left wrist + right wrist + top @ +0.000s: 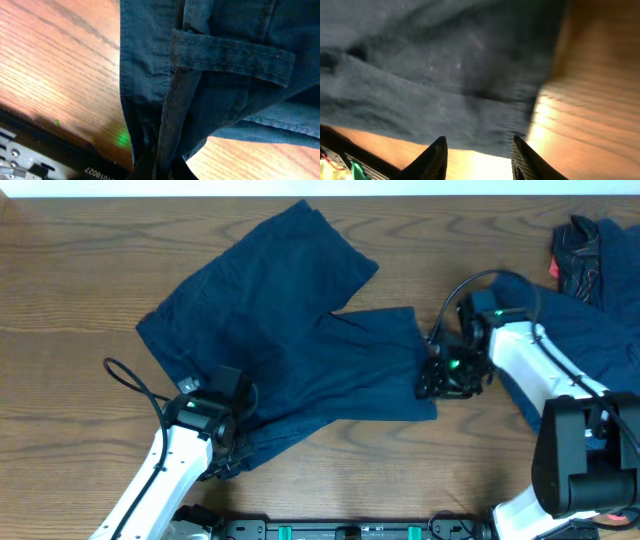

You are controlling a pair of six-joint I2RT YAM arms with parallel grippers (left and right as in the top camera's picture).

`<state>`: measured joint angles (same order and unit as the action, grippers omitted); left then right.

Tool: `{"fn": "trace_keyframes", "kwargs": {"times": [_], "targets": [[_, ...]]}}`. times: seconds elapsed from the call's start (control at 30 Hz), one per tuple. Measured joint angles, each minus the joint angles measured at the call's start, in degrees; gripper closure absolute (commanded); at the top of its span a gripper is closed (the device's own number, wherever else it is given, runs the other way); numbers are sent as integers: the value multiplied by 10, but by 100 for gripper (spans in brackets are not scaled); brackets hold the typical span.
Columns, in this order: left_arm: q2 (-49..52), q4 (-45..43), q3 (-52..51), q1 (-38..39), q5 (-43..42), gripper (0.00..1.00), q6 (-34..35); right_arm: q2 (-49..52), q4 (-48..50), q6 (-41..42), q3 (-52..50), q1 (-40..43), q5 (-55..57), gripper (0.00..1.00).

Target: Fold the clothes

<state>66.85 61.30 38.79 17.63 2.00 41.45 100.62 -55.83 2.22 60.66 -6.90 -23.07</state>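
Navy cloth is the only thing in contact with either tool. Nearest the robot's base, the left gripper [236,438] sits at the near left edge of the navy shorts [290,330]. In the left wrist view its jaws [159,170] are drawn together on a gathered fold of the shorts [225,100], with no gap visible between them. The fabric rises out of that grip in a tight bunch. A belt loop [232,57] and stitched seams lie just beyond it, which marks this as the waistband end. The wooden table [50,65] shows to the left of the cloth.

Further out and across, the right gripper [432,380] stands at the right-hand hem of the same shorts, where one leg ends. The right wrist view is blurred. It does show the right gripper [479,141] with its two fingers [436,157] set partly apart, a moderate opening. Nothing is held between them: the hem of the shorts [445,75] lies just beyond the fingertips, and bare table [590,100] shows in the gap and to the right. Whether the tips touch the cloth cannot be told.

Overhead, the shorts lie spread across the middle of the table [70,280], one leg reaching toward the far edge and the other toward the right gripper. The surface is rumpled, not flat.

At the far right a second navy garment [610,330] lies partly under the right arm. A dark cloth with red trim [575,260] rests at its far end, touching it.
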Motion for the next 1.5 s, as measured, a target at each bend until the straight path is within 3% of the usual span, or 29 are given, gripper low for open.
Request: {"fn": "trace_keyframes", "kwargs": {"times": [0.23,0.5,0.63,0.73,0.87,1.0,1.2,1.5], "targets": [[0,9,0,0,-18,94,-2,0,51,97,-82,-24,5,60],[0,9,0,0,-21,94,-2,-10,63,210,-102,-25,-3,58],[0,9,0,0,-21,94,-4,-22,88,264,-115,-25,-4,51],[0,9,0,0,-21,94,-4,-34,110,304,-129,-25,-6,51],[0,9,0,0,-21,94,-4,-51,173,340,-154,-25,-20,64],[0,9,0,0,-21,94,-4,-50,225,356,-165,-25,-22,97],[0,8,0,0,-21,94,-4,-47,268,362,-168,-25,-14,99],[0,8,0,0,-21,94,-4,-71,234,337,-154,18,68,99]]}}
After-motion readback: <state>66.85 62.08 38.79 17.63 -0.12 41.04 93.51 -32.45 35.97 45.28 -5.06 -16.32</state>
